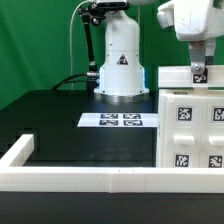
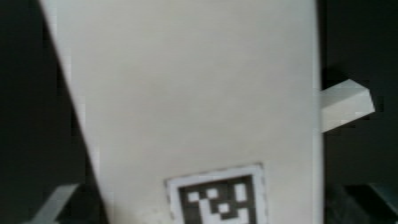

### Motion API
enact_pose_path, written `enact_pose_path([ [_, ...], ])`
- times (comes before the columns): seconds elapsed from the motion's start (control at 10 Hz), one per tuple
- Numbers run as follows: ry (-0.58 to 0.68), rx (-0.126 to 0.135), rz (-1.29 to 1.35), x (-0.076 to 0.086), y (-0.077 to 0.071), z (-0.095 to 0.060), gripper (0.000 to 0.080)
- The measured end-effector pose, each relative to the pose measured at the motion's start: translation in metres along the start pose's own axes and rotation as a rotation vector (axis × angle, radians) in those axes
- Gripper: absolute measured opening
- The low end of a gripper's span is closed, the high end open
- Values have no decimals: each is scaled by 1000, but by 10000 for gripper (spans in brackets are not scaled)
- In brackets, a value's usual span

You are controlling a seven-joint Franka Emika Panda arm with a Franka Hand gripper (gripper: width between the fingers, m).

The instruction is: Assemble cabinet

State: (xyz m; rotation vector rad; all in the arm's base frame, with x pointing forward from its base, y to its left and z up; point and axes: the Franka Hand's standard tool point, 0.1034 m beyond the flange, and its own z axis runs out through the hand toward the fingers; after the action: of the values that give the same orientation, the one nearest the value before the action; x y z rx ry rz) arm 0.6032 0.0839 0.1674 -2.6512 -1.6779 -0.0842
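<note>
The cabinet [image 1: 190,135] is the big white box with several black-and-white tags at the exterior view's right, on the black table. A smaller white block [image 1: 174,77] lies at its far top edge. My gripper [image 1: 200,73] comes down from above onto that spot. In the wrist view a long white tagged panel [image 2: 187,90] fills the frame and runs between my jaws, with its tag [image 2: 219,196] close to my gripper [image 2: 214,208]. The dark fingers [image 2: 59,203] press against the panel's sides. A small white piece [image 2: 343,106] juts out beside the panel.
The marker board [image 1: 120,121] lies flat mid-table in front of the robot base [image 1: 121,62]. A long low white border rail [image 1: 80,181] runs along the table's near edge and turns back at the exterior view's left [image 1: 17,152].
</note>
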Motion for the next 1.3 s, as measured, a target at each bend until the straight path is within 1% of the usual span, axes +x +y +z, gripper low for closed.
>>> enact_pose_path([
  [0.4,0,0,91,0,0,0,551],
  [0.5,1,1,264,0,0,0,552],
  [0.9,1,1,599,0,0,1,553],
  [1.1,6,-3,769,0,1,0,553],
  [1.2,16,-11,837,1,3,0,553],
  [1.3,18,-11,951,1,4,-1,553],
])
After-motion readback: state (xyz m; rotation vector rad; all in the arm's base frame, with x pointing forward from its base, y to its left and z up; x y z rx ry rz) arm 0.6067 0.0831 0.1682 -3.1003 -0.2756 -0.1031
